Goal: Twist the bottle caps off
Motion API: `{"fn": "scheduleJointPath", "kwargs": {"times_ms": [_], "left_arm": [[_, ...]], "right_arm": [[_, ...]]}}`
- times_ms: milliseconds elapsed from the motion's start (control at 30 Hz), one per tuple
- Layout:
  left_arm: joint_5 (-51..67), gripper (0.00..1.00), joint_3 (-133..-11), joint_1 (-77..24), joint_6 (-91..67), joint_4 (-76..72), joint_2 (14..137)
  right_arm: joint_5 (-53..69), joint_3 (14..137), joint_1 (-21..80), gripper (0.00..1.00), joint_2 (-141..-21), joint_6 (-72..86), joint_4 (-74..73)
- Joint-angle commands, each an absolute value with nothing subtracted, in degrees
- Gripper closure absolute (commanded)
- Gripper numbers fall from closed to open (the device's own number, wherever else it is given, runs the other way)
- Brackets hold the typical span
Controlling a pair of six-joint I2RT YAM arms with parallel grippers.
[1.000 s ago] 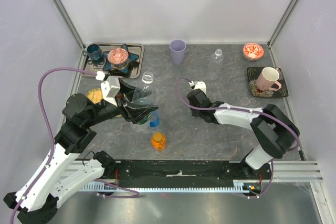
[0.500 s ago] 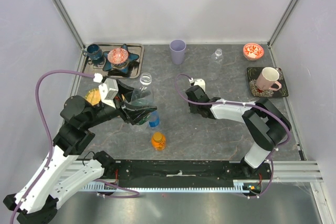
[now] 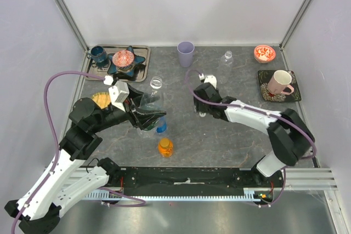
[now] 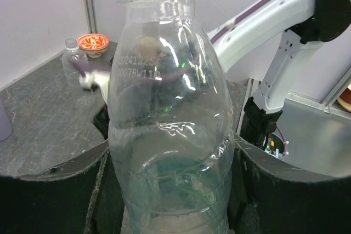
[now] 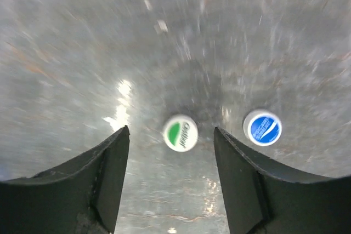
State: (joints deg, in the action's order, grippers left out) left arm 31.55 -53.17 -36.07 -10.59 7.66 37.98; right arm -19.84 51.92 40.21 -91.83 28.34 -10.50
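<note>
I've got my left tool (image 4: 173,201) clamped on an empty-looking clear bottle (image 4: 164,135), right tool (image 5: 170,157) open over a white-green cap (image 5: 180,132) and blue cap (image 5: 262,128) on the desk (image 5: 82,53).

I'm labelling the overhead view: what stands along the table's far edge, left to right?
Teal cup → red bowl → purple cup → clear bottle → orange-patterned bowl.
</note>
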Motion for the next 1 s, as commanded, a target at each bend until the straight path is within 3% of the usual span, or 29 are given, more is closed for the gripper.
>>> {"fn": "scheduleJointPath", "kwargs": {"times_ms": [0,167,400,600,967], "left_arm": [[31.1,0.57,-54.8,-35.9,-8.3,6.1,39.0],[32.3,0.57,-55.5,-35.9,-8.4,4.4,41.7],[40.8,0.55,-59.6,-35.9,-7.7,4.3,51.1],[51.5,0.55,-65.2,-36.1,-10.1,4.5,59.1],[51.9,0.55,-68.9,-38.5,-11.2,4.4,63.7]], "right_arm": [[-26.2,69.6,39.7,0.28,-81.7,28.6,-19.3],[-28.0,81.0,39.6,0.27,-75.2,26.5,-26.0],[-0.2,80.2,39.6,0.21,-61.6,27.1,-15.9],[16.8,83.9,39.6,0.14,-62.4,30.4,-14.5],[20.4,83.1,39.6,0.13,-63.5,28.7,-15.5]]}}
